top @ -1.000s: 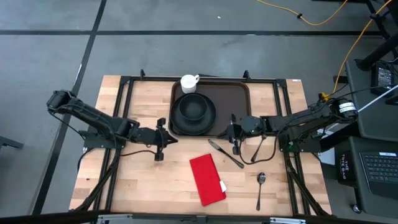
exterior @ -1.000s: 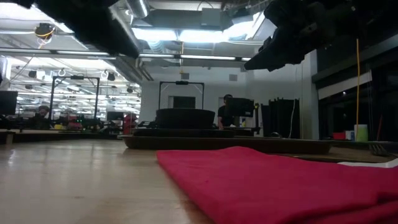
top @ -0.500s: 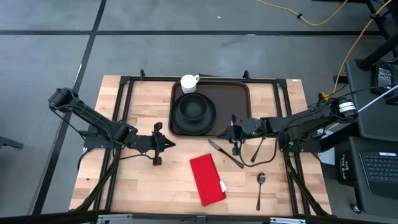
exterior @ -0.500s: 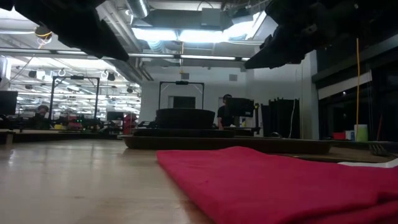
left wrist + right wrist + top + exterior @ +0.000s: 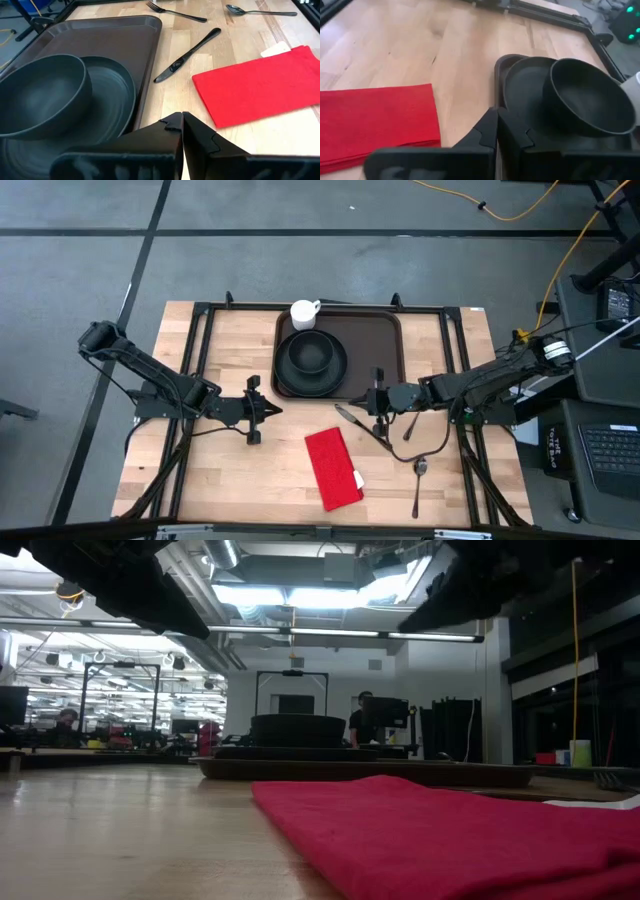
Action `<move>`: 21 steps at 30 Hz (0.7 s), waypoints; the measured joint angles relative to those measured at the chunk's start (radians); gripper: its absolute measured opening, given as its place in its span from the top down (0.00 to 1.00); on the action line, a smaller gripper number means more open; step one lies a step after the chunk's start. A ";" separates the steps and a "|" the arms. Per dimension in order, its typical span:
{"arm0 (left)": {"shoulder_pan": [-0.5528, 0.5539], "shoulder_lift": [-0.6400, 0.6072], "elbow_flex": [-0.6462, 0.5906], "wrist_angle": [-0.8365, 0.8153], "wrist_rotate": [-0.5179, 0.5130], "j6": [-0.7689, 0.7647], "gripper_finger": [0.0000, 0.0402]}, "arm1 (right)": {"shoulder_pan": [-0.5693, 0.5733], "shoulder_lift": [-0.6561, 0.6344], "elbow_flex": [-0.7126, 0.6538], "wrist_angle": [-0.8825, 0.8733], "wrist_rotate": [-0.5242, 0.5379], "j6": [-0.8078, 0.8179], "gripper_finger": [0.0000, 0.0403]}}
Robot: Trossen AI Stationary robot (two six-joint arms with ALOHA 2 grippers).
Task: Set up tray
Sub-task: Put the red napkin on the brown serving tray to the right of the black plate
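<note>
The dark brown tray (image 5: 377,338) lies at the table's far middle, with a black plate (image 5: 287,372) resting on its left part. A black bowl (image 5: 312,352) sits on that plate. A white mug (image 5: 303,313) stands at the tray's far left corner. My left gripper (image 5: 272,410) is shut and hovers left of the tray's near left corner (image 5: 150,22). My right gripper (image 5: 374,402) is also shut. It hovers just near of the tray's near edge, over the knife (image 5: 362,427). The red napkin (image 5: 333,468) lies flat near the table's near edge.
A fork (image 5: 412,420) and a spoon (image 5: 419,478) lie right of the knife, and a small white slip (image 5: 359,479) sits at the napkin's right edge. Black frame rails (image 5: 200,380) run along both sides of the table. Bare wood lies left of the napkin.
My right gripper has turned slightly but stayed beside the tray's near rim, above the knife. My left gripper drew back slightly toward the near left. Both stayed shut, and nothing on the table has moved.
</note>
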 joint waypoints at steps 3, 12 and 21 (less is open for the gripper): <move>0.000 0.000 0.000 -0.001 -0.021 0.036 1.00 | 0.038 0.000 0.061 -0.084 0.005 0.029 0.98; 0.000 0.000 0.001 -0.001 -0.017 0.056 0.99 | 0.262 0.028 0.227 -0.365 0.219 0.161 0.98; -0.001 0.000 0.001 -0.001 -0.016 0.056 0.99 | 0.407 0.187 0.387 -0.509 0.211 0.263 0.97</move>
